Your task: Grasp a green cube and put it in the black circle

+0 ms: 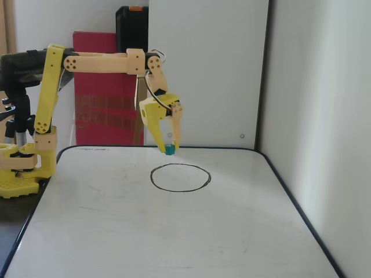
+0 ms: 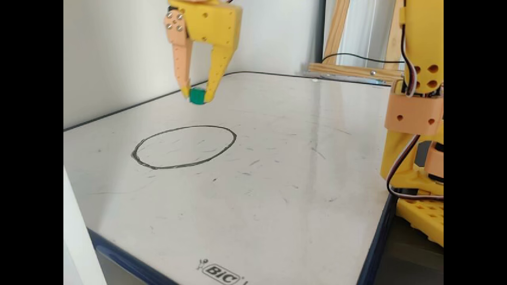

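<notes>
The green cube (image 1: 170,149) (image 2: 197,95) is pinched between the tips of my yellow and peach gripper (image 1: 168,148) (image 2: 196,95). The gripper points down and holds the cube a little above the whiteboard, near its far edge. The black circle (image 1: 180,177) (image 2: 184,147) is a hand-drawn oval line on the white board. In both fixed views the cube hangs just outside the circle, on its far side, apart from the line.
The whiteboard (image 1: 174,231) (image 2: 277,178) has a dark rim. My arm's yellow base (image 1: 20,168) (image 2: 420,118) stands at one side of it. White walls close the far and right sides in a fixed view (image 1: 313,116). A red box (image 1: 98,87) stands behind.
</notes>
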Available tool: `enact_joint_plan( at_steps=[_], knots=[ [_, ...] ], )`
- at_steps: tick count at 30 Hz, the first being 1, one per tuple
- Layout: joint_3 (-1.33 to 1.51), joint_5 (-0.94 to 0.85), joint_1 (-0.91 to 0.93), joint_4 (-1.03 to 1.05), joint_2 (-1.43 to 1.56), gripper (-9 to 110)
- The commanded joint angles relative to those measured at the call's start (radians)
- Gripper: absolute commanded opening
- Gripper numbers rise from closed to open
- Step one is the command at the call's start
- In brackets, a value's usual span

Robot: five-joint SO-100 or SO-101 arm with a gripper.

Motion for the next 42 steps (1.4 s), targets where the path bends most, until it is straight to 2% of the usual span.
enact_joint_plan(
  at_steps=[1, 31, 42],
  knots=[
    [-0.063, 0.014, -0.008, -0.026, -0.043, 0],
    [-0.138, 0.011, -0.014, -0.063, -0.222, 0],
    [-0.141, 0.015, -0.006, -0.066, -0.224, 13]
  ],
)
